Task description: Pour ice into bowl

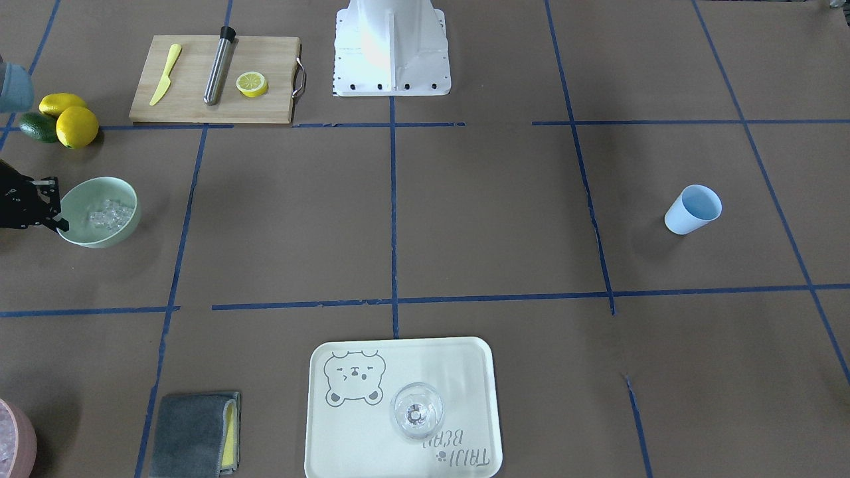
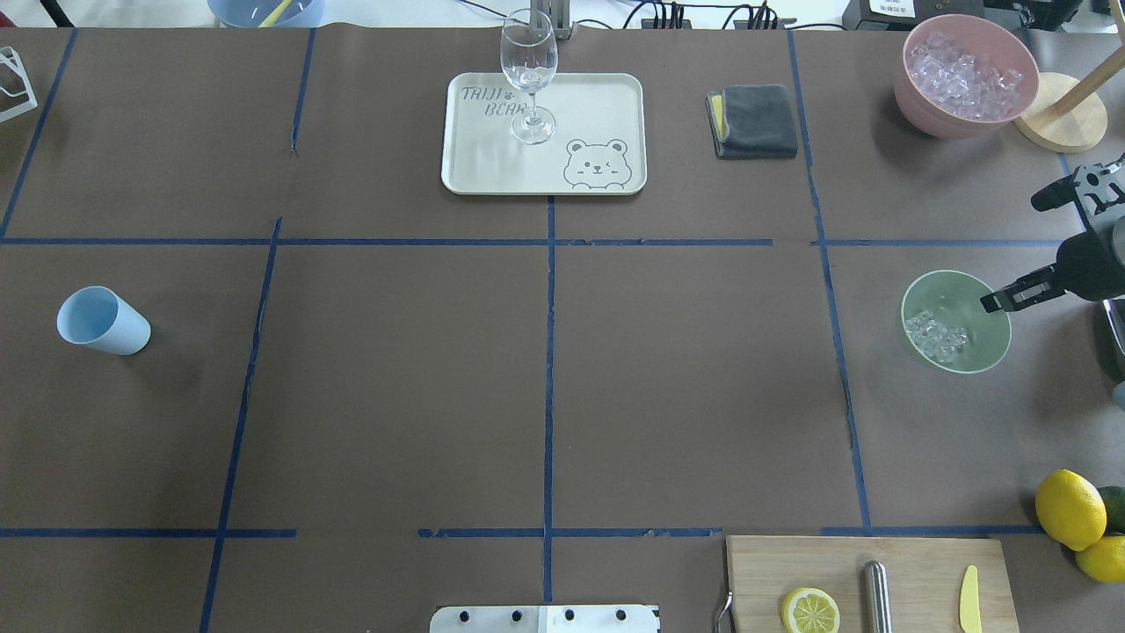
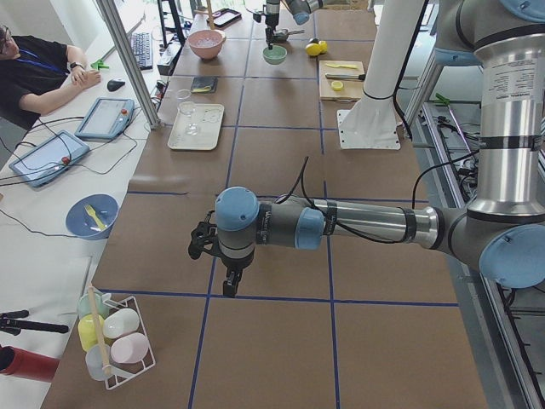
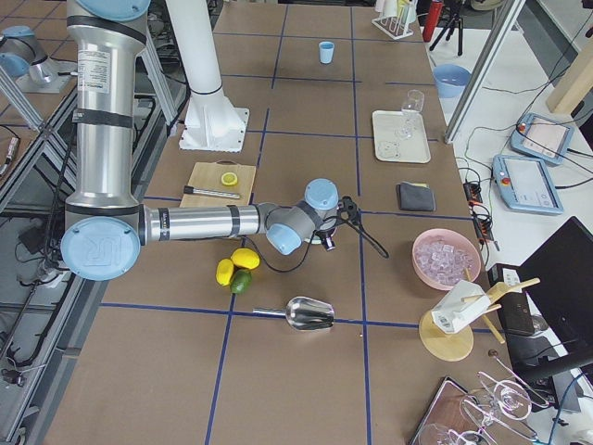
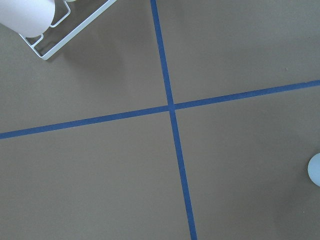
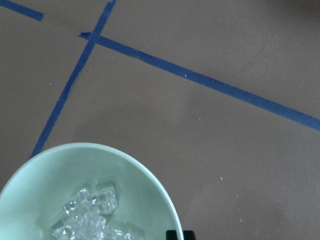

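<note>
Where the right arm pokes in at the frame's right edge, the right fingers [image 2: 1019,294] are closed on the rim of the smooth, round green bowl [image 2: 984,345]. Glassy little ice [image 2: 937,336] cubes lie inside. The left fingers [image 3: 230,283] point down; open or closed, I cannot tell.

1. Overhead and front-facing cameras look steeply down on the worktop [image 2: 395,396] from opposite sides.
2. Side cameras sight along it from either end.
3. Right wrist camera, close, shares the bowl [image 6: 140,185], lower left.
</note>
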Robot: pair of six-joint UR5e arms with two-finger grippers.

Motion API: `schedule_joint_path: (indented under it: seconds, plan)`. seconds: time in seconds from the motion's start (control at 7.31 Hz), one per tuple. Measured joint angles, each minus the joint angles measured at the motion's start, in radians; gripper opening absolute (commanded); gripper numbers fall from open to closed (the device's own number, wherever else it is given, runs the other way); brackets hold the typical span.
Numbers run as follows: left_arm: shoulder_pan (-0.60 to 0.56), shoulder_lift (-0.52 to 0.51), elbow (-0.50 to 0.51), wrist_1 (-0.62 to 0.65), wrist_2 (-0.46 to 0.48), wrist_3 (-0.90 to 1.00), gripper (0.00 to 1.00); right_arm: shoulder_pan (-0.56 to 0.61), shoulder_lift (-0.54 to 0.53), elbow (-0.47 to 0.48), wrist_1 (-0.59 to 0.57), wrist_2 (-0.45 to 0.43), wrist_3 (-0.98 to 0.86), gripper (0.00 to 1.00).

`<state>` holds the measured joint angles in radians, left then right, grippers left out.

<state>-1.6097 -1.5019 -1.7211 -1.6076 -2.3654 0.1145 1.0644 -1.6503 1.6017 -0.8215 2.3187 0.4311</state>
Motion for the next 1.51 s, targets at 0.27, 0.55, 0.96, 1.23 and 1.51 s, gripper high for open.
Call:
schedule_joint_path:
  seconds: [0.27,0.55,0.96,1.23,1.51]
  plan:
    - [0.0,0.001,0.0,0.0,0.0,0.0,1.0,0.0,-0.002,-0.035,0.037,0.012,0.013,1.0]
    - [0.001,0.002,0.0,0.0,0.0,0.001,1.0,0.007,0.001,-0.031,0.041,0.009,0.015,1.0]
    - [0.002,0.002,0.0,-0.002,0.0,0.001,1.0,0.142,-0.008,-0.033,-0.013,-0.042,-0.013,1.0]
    - [0.002,0.002,0.0,-0.002,0.0,0.001,1.0,0.289,-0.027,-0.028,-0.148,-0.039,-0.187,1.0]
    - [0.002,0.002,0.0,-0.003,0.0,0.001,1.0,0.44,-0.03,0.031,-0.429,-0.035,-0.457,1.0]
